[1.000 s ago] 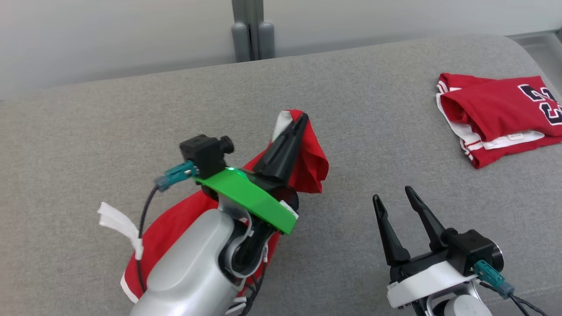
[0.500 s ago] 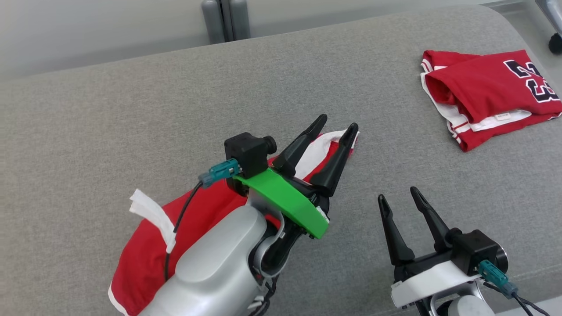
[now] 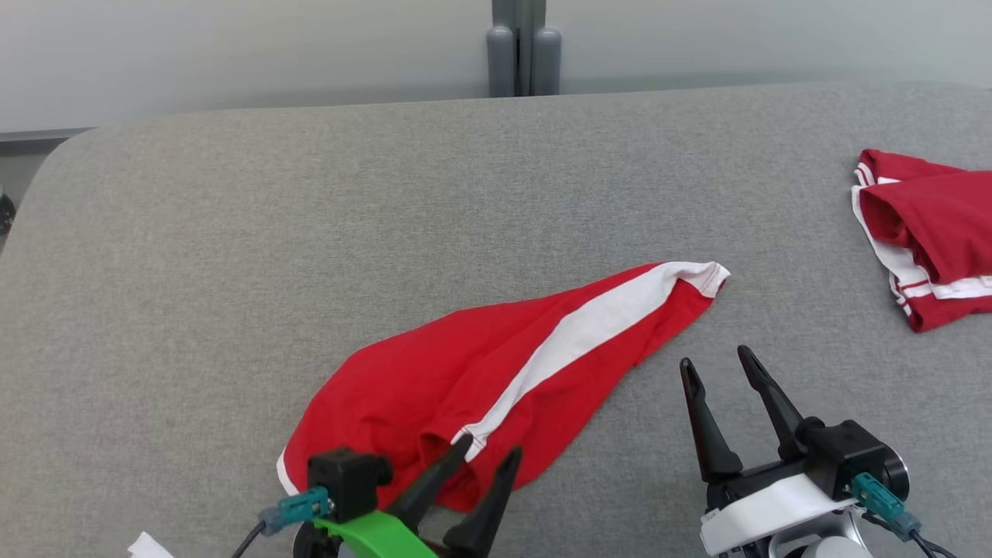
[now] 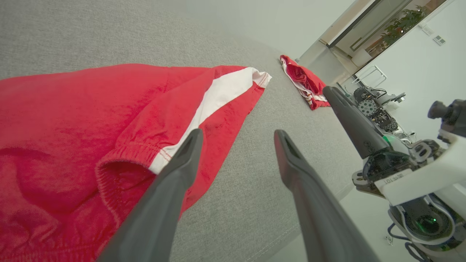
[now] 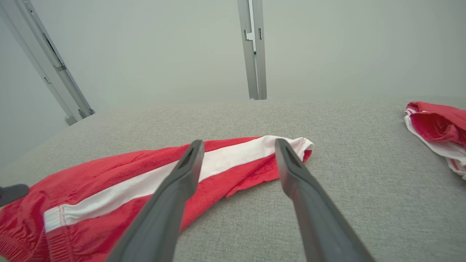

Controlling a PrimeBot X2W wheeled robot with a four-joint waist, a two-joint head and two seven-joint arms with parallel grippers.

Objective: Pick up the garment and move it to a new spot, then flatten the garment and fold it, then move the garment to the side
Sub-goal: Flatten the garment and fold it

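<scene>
Now, left pincer (image 3: 488, 449): wide apart, empty, low at the near edge, tips over the elastic waistband (image 4: 120, 156); contact with cloth not clear.
right pincer (image 3: 715, 359): also wide, empty, over bare tabletop (image 3: 232, 232) just beside the leg end of the garment (image 3: 434, 380), not touching.
change: a second ago left pincer clamped on a lifted bunch of red cloth, half a second ago parted, now let go and drawn back toward the near edge; head view itself swung, no move of things.
meaning: pick-and-move step judged done; flattening up next, fold and shift aside not yet begun.
garment: red shorts with a white side stripe, lying on the tabletop as a slanted strip, centre-near, hem toward far right; not flat, bunched and doubled at the waistband.
next move, judged: one pincer per end to spread it; limp cloth, likely to drag and wrinkle.
folded jersey (image 3: 930, 225): red, white trim, at the right edge, well apart from the garment.
grey post (image 3: 523, 46): behind the far edge.
in the way: nothing between pincers and garment; right side taken by the jersey, so free room for setting aside judged on the left.
</scene>
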